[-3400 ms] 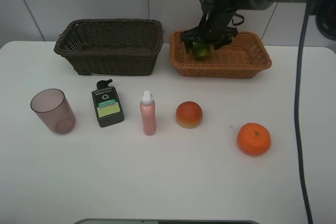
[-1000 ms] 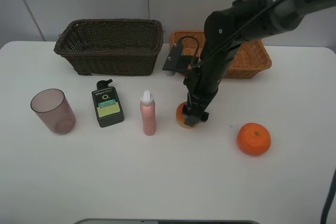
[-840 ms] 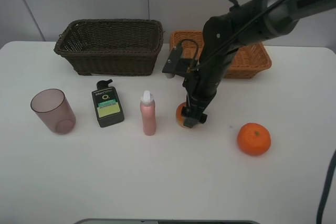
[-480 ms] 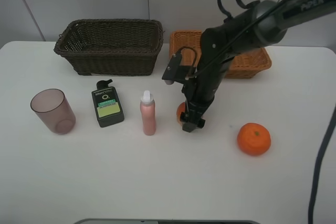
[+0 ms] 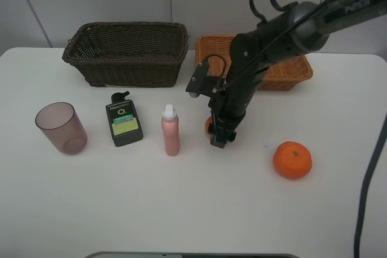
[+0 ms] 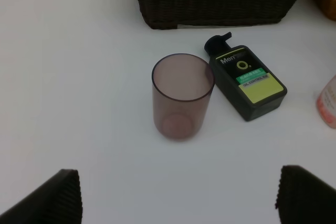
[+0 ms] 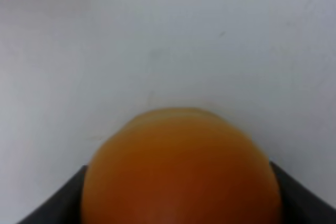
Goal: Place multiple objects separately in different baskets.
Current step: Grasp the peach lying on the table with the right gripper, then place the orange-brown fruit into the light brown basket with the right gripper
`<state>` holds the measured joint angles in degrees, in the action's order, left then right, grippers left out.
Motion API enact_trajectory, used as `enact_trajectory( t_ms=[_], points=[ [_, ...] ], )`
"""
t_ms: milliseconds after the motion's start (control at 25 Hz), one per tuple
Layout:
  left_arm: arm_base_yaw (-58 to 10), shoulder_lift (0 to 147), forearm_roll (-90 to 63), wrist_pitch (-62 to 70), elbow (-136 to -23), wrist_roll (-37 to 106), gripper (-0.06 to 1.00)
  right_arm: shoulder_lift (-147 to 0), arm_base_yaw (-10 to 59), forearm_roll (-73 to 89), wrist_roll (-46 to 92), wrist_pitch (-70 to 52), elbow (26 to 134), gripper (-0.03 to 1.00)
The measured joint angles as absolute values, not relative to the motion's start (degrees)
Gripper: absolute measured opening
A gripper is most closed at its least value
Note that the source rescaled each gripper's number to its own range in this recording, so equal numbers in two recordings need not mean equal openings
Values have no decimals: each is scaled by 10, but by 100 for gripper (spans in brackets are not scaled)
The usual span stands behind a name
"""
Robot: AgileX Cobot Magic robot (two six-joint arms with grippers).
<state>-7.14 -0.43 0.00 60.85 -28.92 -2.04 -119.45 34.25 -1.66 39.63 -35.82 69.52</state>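
White table (image 5: 121,209); peach (image 7: 181,171) plain at right wrist, sliver overhead.

Coarse woven wicker on the dark brown rectangular basket (image 5: 127,58) and the light orange-tan rectangular basket (image 5: 293,77). Smooth translucent plastic for the mauve cup (image 6: 182,98). Smooth dark-green plastic with a paper-like label for the flat bottle (image 6: 247,82). Satin-finished pink bottle with white cap (image 5: 170,132). Dull-sheened peel on the round orange (image 5: 292,160). Smooth, softly shiny red-orange peach-like fruit (image 7: 181,177). Matt white surface (image 5: 181,209).

High overview; left wrist shares cup (image 6: 182,98); right close-up.
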Motion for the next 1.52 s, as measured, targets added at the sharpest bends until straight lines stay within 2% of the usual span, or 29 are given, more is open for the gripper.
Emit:
enact_trajectory(
  t_ms=[840, 1040, 1240, 1520],
  points=[
    [-71, -4, 0, 609, -289, -20, 96, -1194, 343, -17, 396, -358, 695, 47],
    [-71, -4, 0, 609, -289, -20, 96, -1172, 343, 22, 387, -407, 712, 47],
    [-71, -4, 0, 609, -289, -20, 96, -1164, 343, 45, 261, -453, 789, 47],
    [-71, -4, 0, 609, -289, -20, 96, -1164, 343, -45, -14, -511, 899, 47]
  ],
)
